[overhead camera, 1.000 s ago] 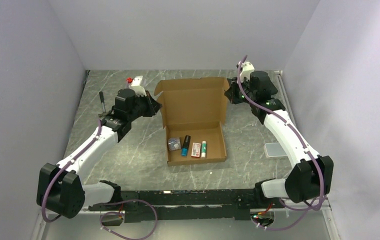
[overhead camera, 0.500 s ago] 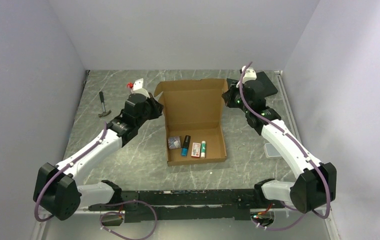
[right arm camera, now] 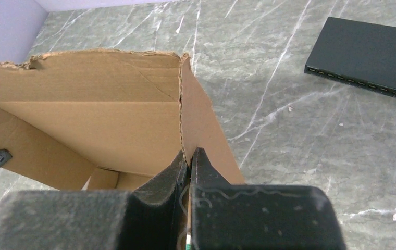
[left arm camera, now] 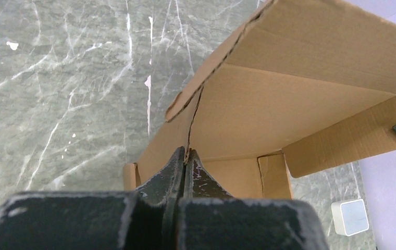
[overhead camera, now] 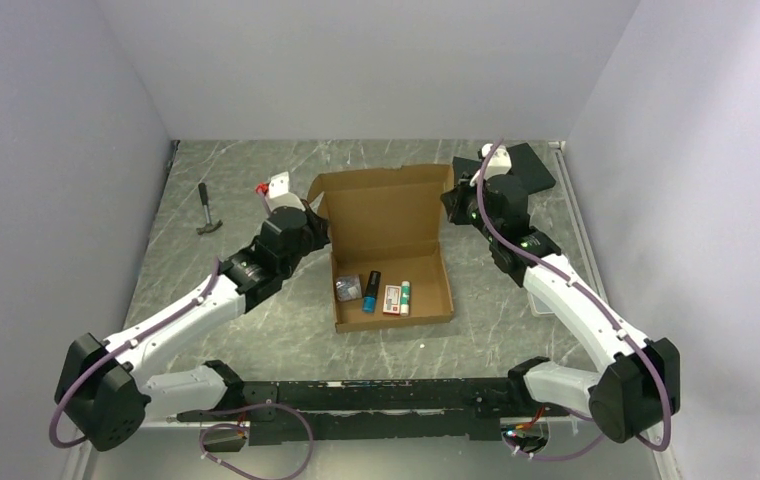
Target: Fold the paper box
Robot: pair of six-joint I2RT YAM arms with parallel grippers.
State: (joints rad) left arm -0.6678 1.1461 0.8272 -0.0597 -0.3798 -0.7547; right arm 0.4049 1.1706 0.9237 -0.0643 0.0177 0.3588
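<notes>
The brown cardboard paper box [overhead camera: 388,250] lies open mid-table, its lid [overhead camera: 381,208] raised and tilted at the far side. Several small items [overhead camera: 376,291] lie in its tray. My left gripper [overhead camera: 318,222] is shut on the lid's left side flap, which shows pinched in the left wrist view [left arm camera: 187,156]. My right gripper [overhead camera: 448,202] is shut on the lid's right side flap, pinched in the right wrist view [right arm camera: 188,156]. The box also fills the left wrist view [left arm camera: 289,99] and the right wrist view [right arm camera: 91,114].
A small hammer [overhead camera: 206,209] lies at the far left. A white and red object [overhead camera: 275,185] sits behind the left gripper. A black flat slab [overhead camera: 531,165] lies at the far right, also in the right wrist view [right arm camera: 365,49]. A pale tray [left arm camera: 350,216] sits right of the box.
Both arms have moved slightly toward the near side, carrying the lid flaps with them. The lid has swung slightly further toward upright.
</notes>
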